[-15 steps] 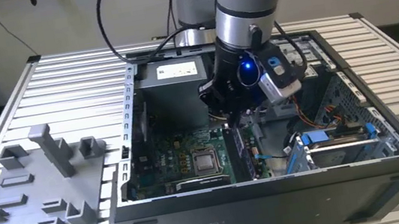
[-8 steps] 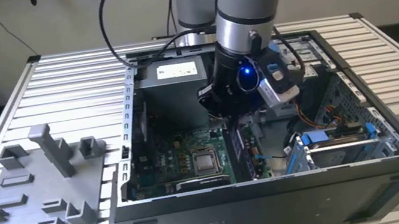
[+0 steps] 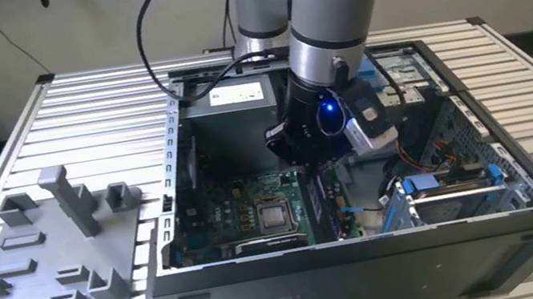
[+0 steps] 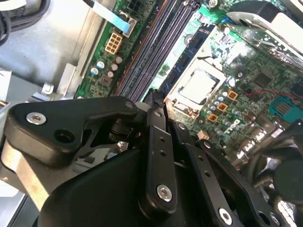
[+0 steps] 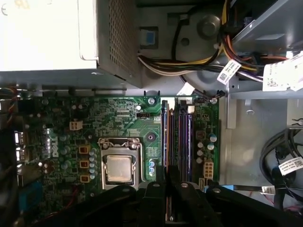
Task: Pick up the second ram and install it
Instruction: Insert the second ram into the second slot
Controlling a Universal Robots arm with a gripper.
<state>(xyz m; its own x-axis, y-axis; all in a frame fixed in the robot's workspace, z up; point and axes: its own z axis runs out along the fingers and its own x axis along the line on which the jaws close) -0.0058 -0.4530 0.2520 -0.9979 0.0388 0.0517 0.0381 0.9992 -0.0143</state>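
One gripper [image 3: 314, 162] hangs at 1 o'clock from your processor chip [image 3: 275, 215] in the exterior view, its fingers [image 4: 156, 142] close over the memory slots [image 4: 151, 47] in the second wrist view, pinching the edge-on second ram [image 5: 165, 137] in the first wrist view.

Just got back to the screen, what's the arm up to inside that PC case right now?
The arm has its gripper down inside the open case, right over the memory slots beside the processor. In the first wrist view a thin stick, seemingly the second ram, stands edge-on along the slot line between the fingers. Whether it is fully seated can't be told. The grey holder tray sits outside the case, on the exterior view's left.
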